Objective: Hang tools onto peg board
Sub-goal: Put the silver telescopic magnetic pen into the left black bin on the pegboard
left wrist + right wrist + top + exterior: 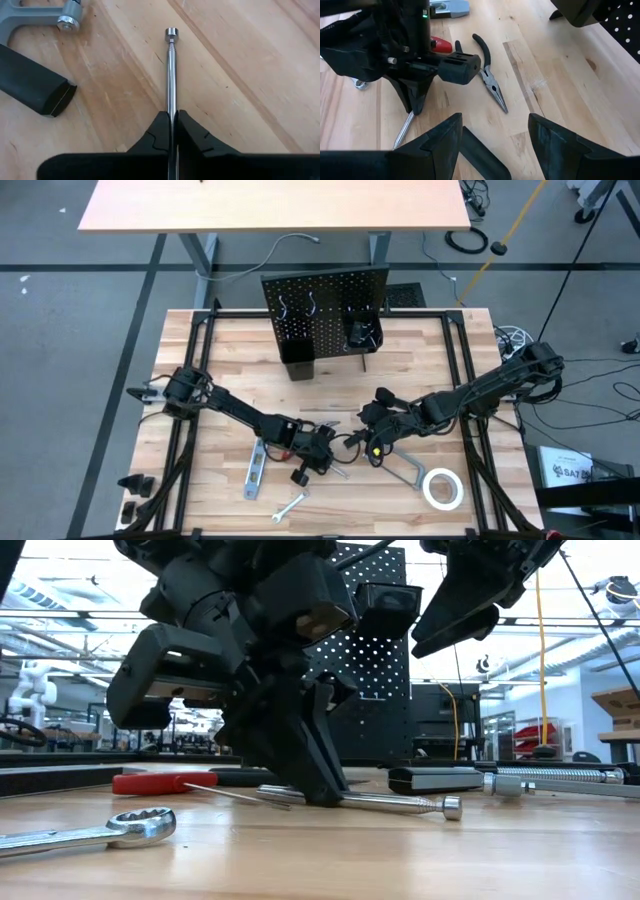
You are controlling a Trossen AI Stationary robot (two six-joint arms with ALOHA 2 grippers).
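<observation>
Left wrist view: left pincer clamped on silver rod.

overhead, table-level and two close wrist cameras share the tabletop.

Worktop back-left and back-right corners are bare; open passage on either side of the peg board, which stands upright at the back centre and blocks straight reach there. Front centre is crowded: left claw is down on the wood, pinched on a thin silver rod, right claw hangs just beside it with jaws apart, so the two arms hem each other in. Pliers lie between them. Level and wrench clutter the front left, hacksaw and tape roll the front right. Strip between board and arms is free.
</observation>
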